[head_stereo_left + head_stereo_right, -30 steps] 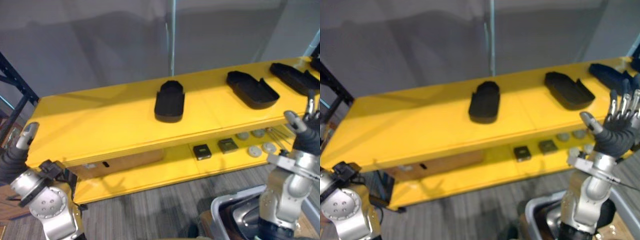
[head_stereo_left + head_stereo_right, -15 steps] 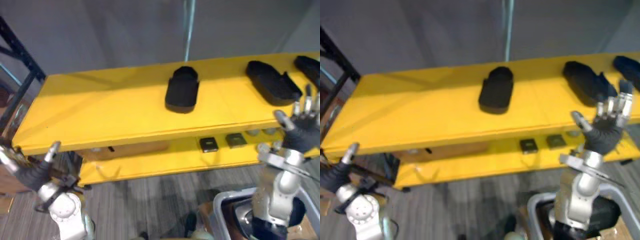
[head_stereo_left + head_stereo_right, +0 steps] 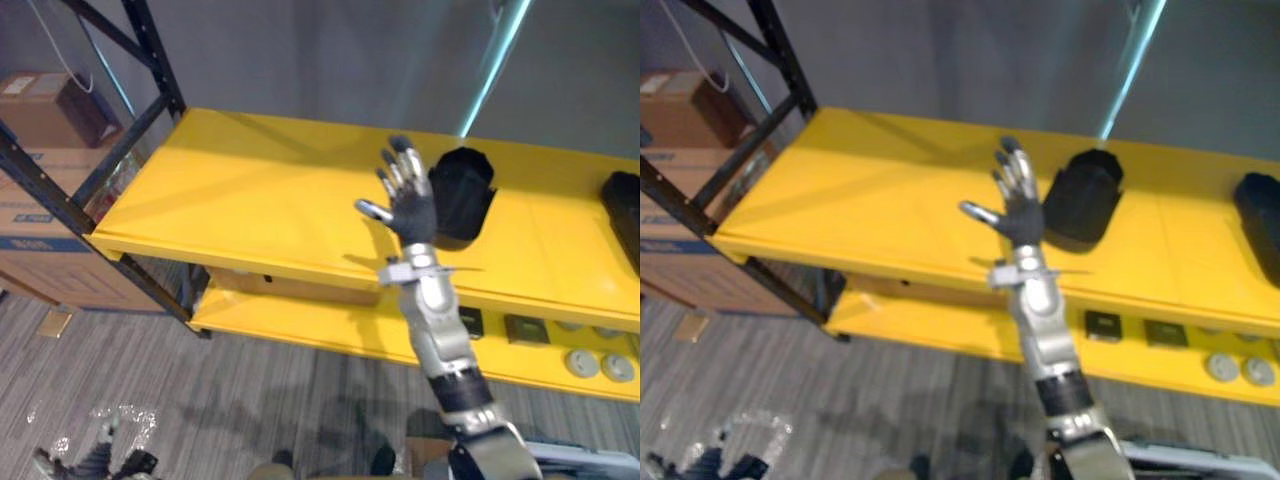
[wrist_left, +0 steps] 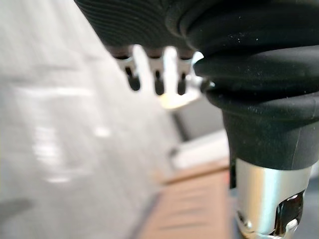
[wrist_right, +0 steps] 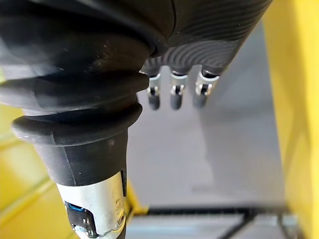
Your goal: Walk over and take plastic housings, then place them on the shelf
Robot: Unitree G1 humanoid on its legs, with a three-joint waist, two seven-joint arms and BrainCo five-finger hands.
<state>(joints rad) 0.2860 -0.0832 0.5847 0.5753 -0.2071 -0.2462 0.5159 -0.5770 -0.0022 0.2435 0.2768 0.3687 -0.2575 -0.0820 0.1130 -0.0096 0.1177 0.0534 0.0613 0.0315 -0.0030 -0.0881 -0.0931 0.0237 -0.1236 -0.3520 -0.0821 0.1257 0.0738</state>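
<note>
- Right hand (image 3: 405, 200) is raised on its arm in front of the yellow top shelf (image 3: 260, 190), fingers straight and spread, thumb held out to the side, palm empty.
- Its own wrist view shows the same: fingers (image 5: 173, 97) extended in a row with nothing between them and the thumb.
- Left hand (image 4: 157, 84) hangs low, out over the grey floor (image 3: 250, 400); its fingers look relaxed and hold nothing.
- One black plastic housing (image 3: 460, 195) lies on the top shelf, just beside the right hand on the side away from the thumb; whether they touch cannot be told.
- Another black housing (image 3: 625, 215) lies on the same shelf, well apart from the first, at the view's right edge and cut off by it.
- Lower shelf (image 3: 330, 325), also yellow, carries small dark square parts (image 3: 521, 328) and grey round discs (image 3: 581, 362) toward its right end.
- Black rack frame (image 3: 157, 60) stands at the shelf's left end, with cardboard boxes (image 3: 45, 110) stacked beyond it.
</note>
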